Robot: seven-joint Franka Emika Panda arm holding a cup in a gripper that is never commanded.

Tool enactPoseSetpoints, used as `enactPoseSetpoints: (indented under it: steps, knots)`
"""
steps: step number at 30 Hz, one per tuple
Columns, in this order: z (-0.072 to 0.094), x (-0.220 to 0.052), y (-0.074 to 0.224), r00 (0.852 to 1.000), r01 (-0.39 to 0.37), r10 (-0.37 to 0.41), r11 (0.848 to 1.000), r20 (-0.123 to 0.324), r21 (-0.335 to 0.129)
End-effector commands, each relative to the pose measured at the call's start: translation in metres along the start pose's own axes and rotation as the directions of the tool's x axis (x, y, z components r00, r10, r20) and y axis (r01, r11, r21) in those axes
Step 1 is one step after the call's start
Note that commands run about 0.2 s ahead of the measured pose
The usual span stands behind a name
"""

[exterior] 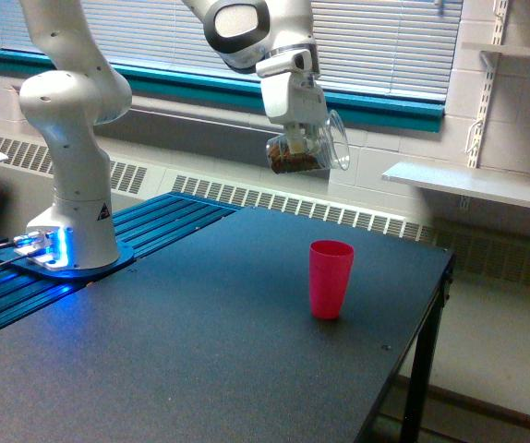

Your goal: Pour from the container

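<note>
Gripper (pixel 300 138) grasps the clear container (pixel 309 150) above a dark table (pixel 200 369), blinds (pixel 376 41) behind.

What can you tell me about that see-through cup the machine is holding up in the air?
The clear cup is colourless plastic, held in the gripper high above the black table. It is tipped well over, its mouth towards the exterior view's right. Brown material sits in its low end. It touches only the gripper, up and slightly left of the red cup.

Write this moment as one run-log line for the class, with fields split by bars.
tool: shut on clear cup | cup: tilted, brown contents inside, in the air | red cup: upright on black table, below | pour: not started
</note>
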State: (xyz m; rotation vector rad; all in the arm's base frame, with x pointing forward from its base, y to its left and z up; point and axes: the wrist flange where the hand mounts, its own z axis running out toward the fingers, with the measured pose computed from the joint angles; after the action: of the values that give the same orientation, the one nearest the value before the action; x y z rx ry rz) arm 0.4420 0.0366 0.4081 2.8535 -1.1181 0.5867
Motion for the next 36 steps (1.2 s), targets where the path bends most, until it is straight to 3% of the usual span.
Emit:
enactPoseSetpoints:
  steps: [1,36]
  knots:
    - [0.008,-0.004,0.001,1.0,-0.001,0.001,1.0,0.029,-0.013]
    - [0.052,-0.028,-0.021,0.984,0.058,-0.048,0.997,0.171,-0.057]
